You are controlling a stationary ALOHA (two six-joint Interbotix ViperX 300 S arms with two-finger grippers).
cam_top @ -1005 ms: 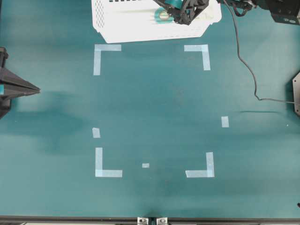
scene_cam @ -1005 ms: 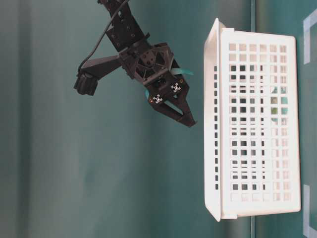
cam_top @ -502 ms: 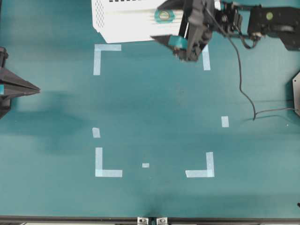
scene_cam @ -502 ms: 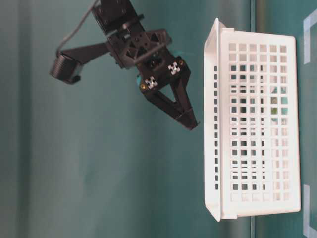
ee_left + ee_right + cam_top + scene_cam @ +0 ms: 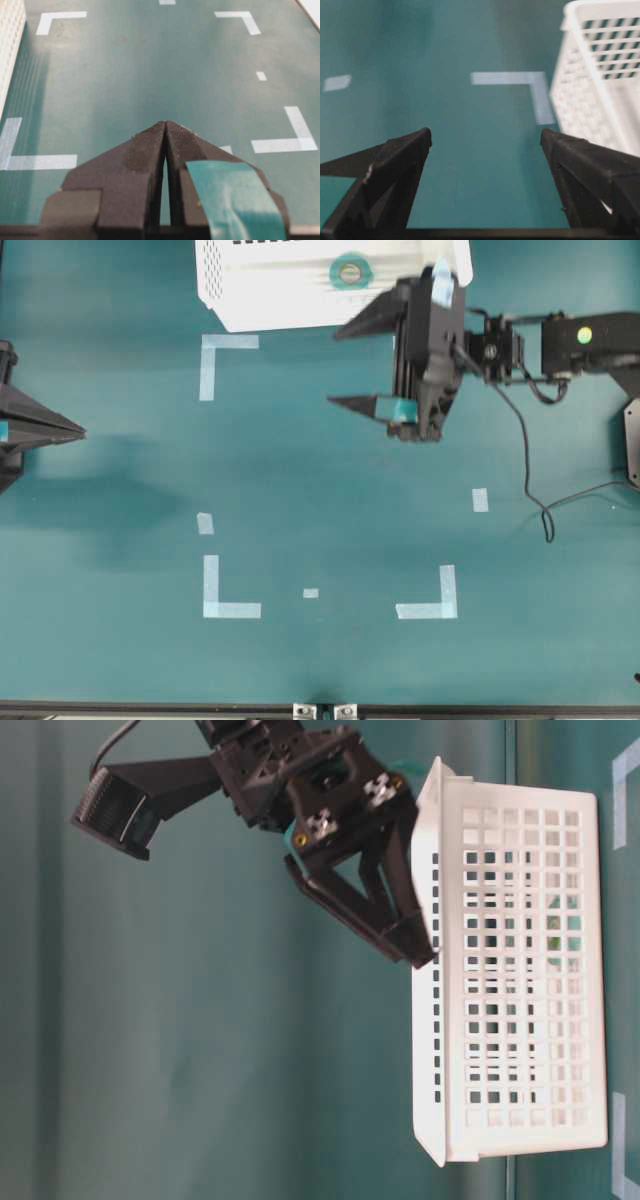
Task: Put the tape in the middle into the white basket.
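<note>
I see the tape (image 5: 349,273) lying inside the white basket (image 5: 270,300) at the counter's (image 5: 330,480) far edge. Right gripper (image 5: 348,365) jaws spread wide, empty, just beside the basket. Left gripper (image 5: 78,433) parked at left edge, jaws pressed together.

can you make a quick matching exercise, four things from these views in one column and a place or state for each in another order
Things:
1. tape
2. basket
3. right gripper
4. left gripper

Places or states:
A. shut, at the left edge of the overhead view
B. open and empty, beside the basket
C. inside the basket
D. at the top edge of the overhead view

Pairs: 1-C, 2-D, 3-B, 4-A
</note>
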